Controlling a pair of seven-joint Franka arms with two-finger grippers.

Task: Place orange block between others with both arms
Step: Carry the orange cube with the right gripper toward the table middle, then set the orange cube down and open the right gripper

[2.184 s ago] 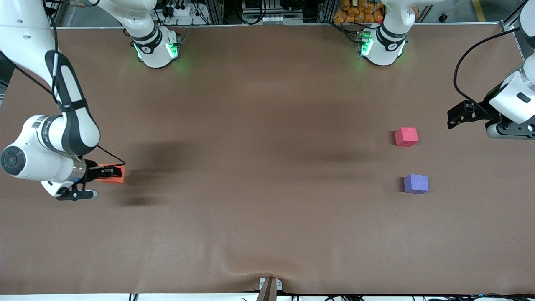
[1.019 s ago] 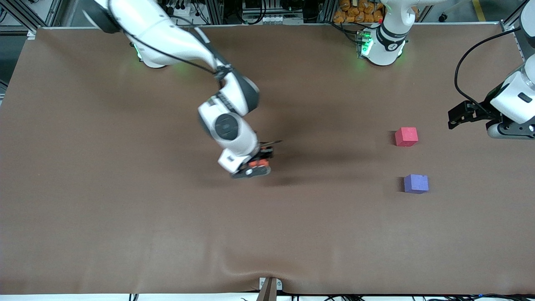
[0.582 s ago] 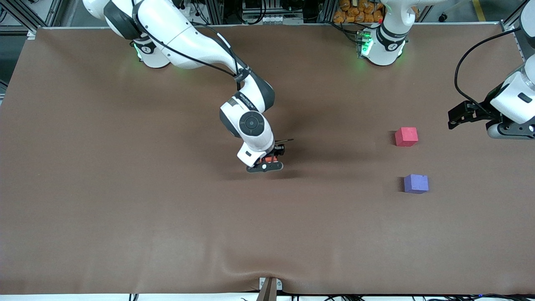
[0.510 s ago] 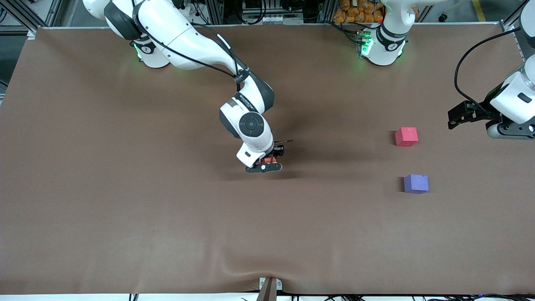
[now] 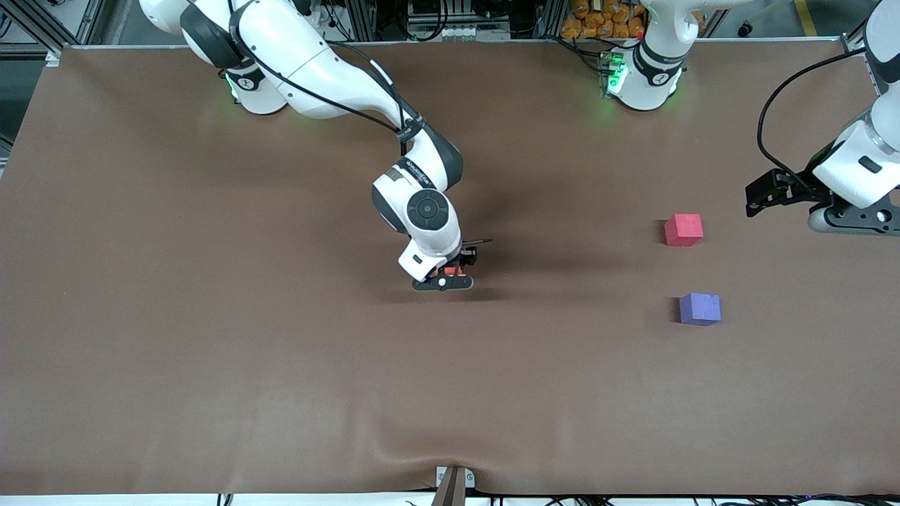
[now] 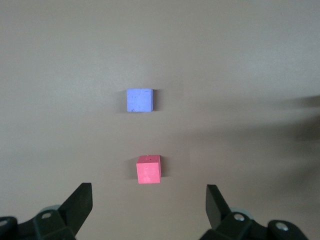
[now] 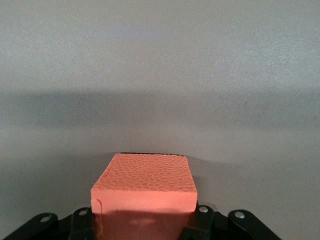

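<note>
Right gripper [image 5: 450,273] clamps the orange block [image 7: 144,191] mid-table (left gripper [image 6: 149,206] gapes, waiting).

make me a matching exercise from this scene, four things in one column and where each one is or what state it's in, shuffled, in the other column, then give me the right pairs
Things:
1. orange block
2. pinkish-red cube
3. purple cube
4. left gripper

Places or states:
A. on the table, the cube nearest the front camera
B. open, holding nothing, up over the table near the left arm's end
C. clamped in the shut right gripper, around the middle of the table
D. on the table, farther from the front camera than the other loose cube

Pairs: 1-C, 2-D, 3-A, 4-B
</note>
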